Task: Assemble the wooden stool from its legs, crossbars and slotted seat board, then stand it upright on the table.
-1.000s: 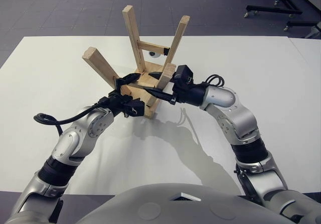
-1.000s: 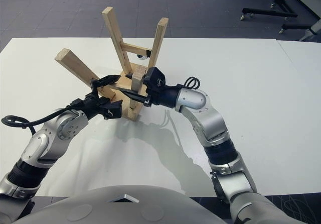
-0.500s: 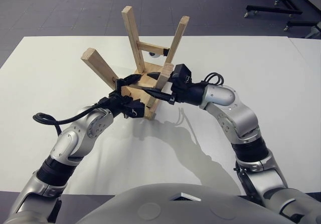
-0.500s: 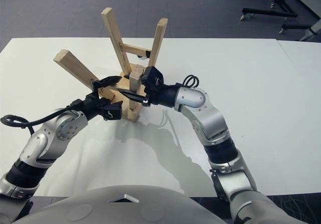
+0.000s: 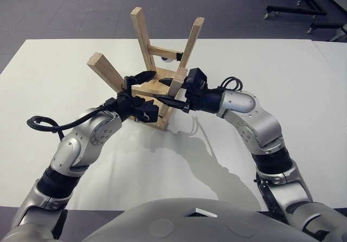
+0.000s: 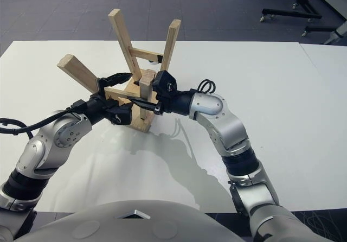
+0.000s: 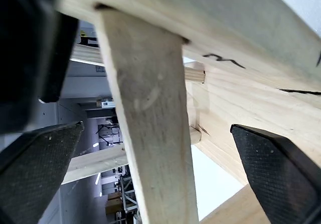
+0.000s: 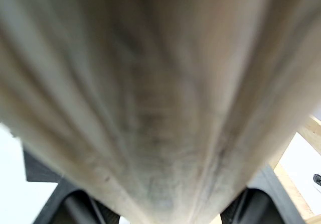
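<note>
The wooden stool (image 5: 158,98) lies tipped on the white table (image 5: 282,74) with its legs in the air. Two long legs (image 5: 142,36) rise at the back, joined by a crossbar (image 5: 165,52), and a third leg (image 5: 105,71) slants to the left. My left gripper (image 5: 145,95) is open, its fingertips (image 7: 35,163) standing wide on either side of a crossbar (image 7: 145,113) where it meets a leg. My right gripper (image 5: 172,94) is shut on the short near leg (image 5: 179,79), whose wood (image 8: 150,93) sits close against the wrist camera.
A small round object (image 5: 166,59) lies on the table just behind the stool. The table has open surface to the right and in front of the arms. Black wheeled frames (image 5: 293,0) stand on the dark floor far behind.
My left arm has lifted and pushed forward, bringing its open gripper slightly up, around a crossbar. The right gripper and stool have barely moved.
</note>
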